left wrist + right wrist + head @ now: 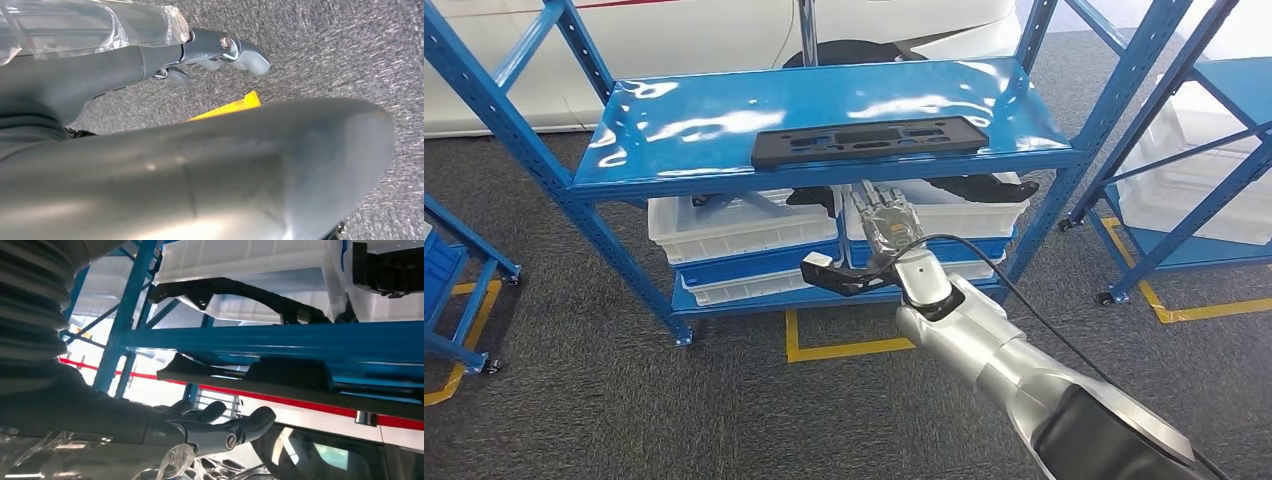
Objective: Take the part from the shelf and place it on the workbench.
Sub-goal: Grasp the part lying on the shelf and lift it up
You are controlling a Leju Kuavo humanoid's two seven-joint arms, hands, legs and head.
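- Right hand (886, 222): fingertips visible just below the shelf (674, 120) edge.
- White bins (744, 225): contents mostly hidden by the shelf.
- Left hand (220, 50): mostly blocked by a grey cover.

Long black flat part (870, 142) — flat along shelf's (674, 120) front edge

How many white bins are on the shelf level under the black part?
4, in two side-by-side stacks under the top shelf: left stack, right stack, behind the right hand. More may be hidden further back.
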